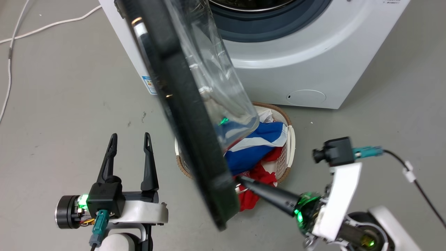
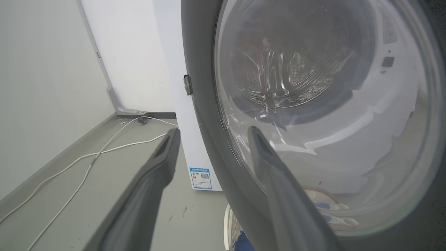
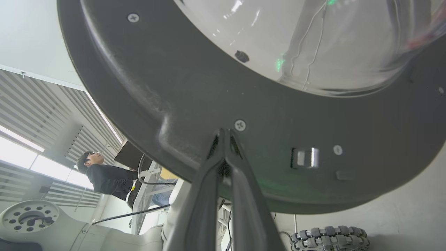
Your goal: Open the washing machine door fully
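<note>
The washing machine door [image 1: 181,101], a black disc with a clear domed bowl, stands swung out edge-on from the white washing machine [image 1: 296,66]. My right gripper [image 1: 240,179] is shut, its tips pressed against the door's inner face near the lower rim; in the right wrist view the joined fingers [image 3: 224,134] touch the dark door [image 3: 195,90] beside a screw. My left gripper [image 1: 129,136] is open on the door's outer side, holding nothing. The left wrist view has its fingers [image 2: 163,157] in front of the door [image 2: 205,115], with the steel drum seen through the glass.
A white laundry basket [image 1: 291,139] with blue, white and red clothes sits under the door in front of the machine. White cables [image 1: 10,52] lie on the grey floor at far left. A person [image 3: 104,174] is at a desk behind the door.
</note>
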`<state>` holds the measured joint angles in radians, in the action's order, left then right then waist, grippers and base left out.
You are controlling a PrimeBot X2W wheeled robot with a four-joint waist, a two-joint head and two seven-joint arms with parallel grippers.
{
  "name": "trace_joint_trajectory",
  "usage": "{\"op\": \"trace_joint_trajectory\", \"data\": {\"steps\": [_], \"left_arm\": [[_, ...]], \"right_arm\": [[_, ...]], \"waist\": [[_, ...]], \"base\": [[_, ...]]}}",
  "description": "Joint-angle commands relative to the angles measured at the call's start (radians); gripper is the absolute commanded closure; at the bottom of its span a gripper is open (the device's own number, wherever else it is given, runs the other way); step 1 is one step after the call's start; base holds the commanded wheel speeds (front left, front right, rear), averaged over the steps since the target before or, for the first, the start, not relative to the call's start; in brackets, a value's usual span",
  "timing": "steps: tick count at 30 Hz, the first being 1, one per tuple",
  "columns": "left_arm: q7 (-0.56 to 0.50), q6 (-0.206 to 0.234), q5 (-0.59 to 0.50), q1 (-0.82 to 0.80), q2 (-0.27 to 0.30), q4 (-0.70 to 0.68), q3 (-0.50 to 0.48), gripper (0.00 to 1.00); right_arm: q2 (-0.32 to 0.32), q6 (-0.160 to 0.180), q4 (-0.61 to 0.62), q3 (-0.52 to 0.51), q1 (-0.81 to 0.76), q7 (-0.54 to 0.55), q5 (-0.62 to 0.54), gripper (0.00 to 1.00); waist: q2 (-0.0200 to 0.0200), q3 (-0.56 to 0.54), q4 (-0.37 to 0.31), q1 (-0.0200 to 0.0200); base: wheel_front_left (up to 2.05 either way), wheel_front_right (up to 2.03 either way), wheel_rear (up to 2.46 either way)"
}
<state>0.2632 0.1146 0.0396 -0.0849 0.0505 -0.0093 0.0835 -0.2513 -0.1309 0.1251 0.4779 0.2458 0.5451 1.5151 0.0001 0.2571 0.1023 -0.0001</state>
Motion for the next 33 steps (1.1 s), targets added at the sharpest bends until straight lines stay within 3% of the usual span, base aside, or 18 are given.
{"op": "trace_joint_trajectory", "data": {"steps": [1, 9, 17, 24, 27, 28, 29, 33], "left_arm": [[0.002, -0.003, -0.001, 0.009, 0.0, 0.003, -0.002, 0.0], [0.002, 0.002, 0.002, 0.018, 0.0, 0.008, -0.005, 0.0], [0.002, 0.003, 0.004, 0.047, 0.0, 0.024, -0.013, 0.0], [0.002, -0.004, -0.004, 0.093, 0.0, 0.029, -0.035, 0.0], [0.002, -0.004, -0.007, 0.108, 0.0, 0.027, -0.041, 0.0], [0.002, -0.004, -0.008, 0.113, 0.0, 0.026, -0.043, 0.0], [0.002, -0.004, -0.008, 0.117, 0.0, 0.024, -0.045, 0.0], [0.002, -0.003, -0.011, 0.135, 0.0, 0.022, -0.051, 0.0]], "right_arm": [[0.01, 0.0, -0.012, 0.026, -0.02, 0.01, 0.002, 1.0], [0.044, 0.0, -0.047, 0.09, -0.026, -0.01, -0.004, 1.0], [0.024, 0.0, -0.037, 0.054, -0.072, -0.096, 0.008, 1.0], [0.008, 0.0, 0.056, -0.082, -0.136, -0.326, -0.03, 0.98], [-0.001, 0.0, 0.082, -0.129, -0.158, -0.423, -0.06, 0.63], [-0.007, 0.0, 0.088, -0.141, -0.165, -0.453, -0.076, 0.46], [-0.013, 0.0, 0.092, -0.156, -0.172, -0.491, -0.097, 0.0], [-0.036, 0.0, 0.083, -0.209, -0.197, -0.651, -0.189, 0.0]], "waist": [[-0.0001, -0.001, 0.002, 0.0001], [-0.0001, -0.011, 0.009, 0.0001], [-0.0001, -0.064, 0.003, 0.0001], [-0.0001, -0.135, -0.015, 0.0001], [-0.0001, -0.152, -0.021, 0.0001], [-0.0001, -0.156, -0.024, 0.0001], [-0.0001, -0.161, -0.026, 0.0001], [-0.0001, -0.178, -0.035, 0.0001]], "base": [[0.0, 0.0, 0.0], [0.0, 0.0, 0.0], [0.0, 0.0, 0.0], [0.0, 0.0, 0.0], [0.0, 0.0, 0.0], [0.0, 0.0, 0.0], [0.0, 0.0, 0.0], [0.0, 0.0, 0.0]]}}
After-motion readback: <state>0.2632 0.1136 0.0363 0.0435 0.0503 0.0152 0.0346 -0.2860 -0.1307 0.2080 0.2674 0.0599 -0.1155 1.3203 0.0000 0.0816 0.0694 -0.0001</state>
